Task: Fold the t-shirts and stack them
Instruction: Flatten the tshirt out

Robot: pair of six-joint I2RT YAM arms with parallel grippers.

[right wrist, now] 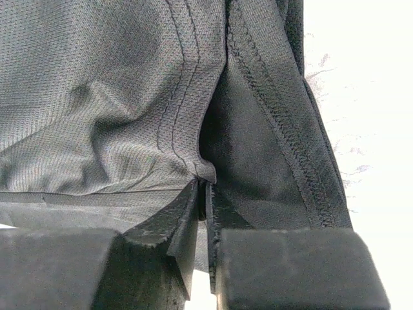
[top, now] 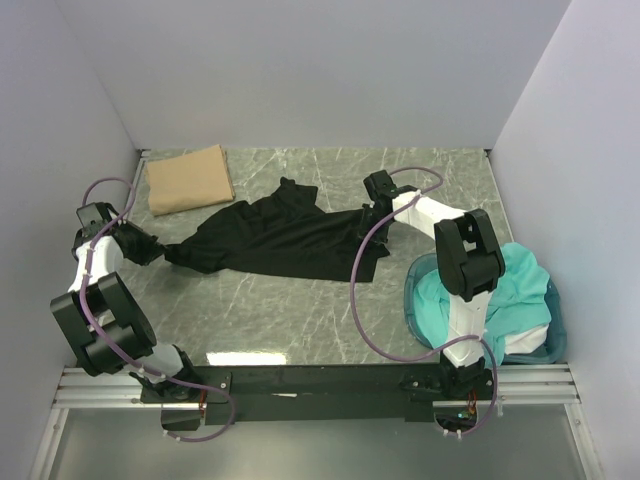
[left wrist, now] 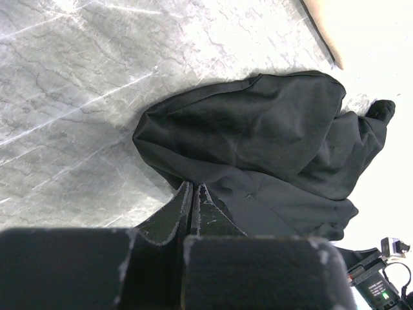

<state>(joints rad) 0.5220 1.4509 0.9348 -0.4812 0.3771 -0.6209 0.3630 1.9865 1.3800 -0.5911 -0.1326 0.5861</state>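
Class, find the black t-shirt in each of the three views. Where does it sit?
Top external: black t-shirt stretched across the middle.
Left wrist: bunched, right of centre.
Right wrist: fills most of the frame.
Shared landmark: grey marble table, also clear in left wrist.

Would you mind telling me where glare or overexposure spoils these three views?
Top external: evenly lit, one bright reflection on the table near its front edge. Left wrist: right side blown out white beyond the black t-shirt. Right wrist: right edge blown out; weave and stitching sharp.
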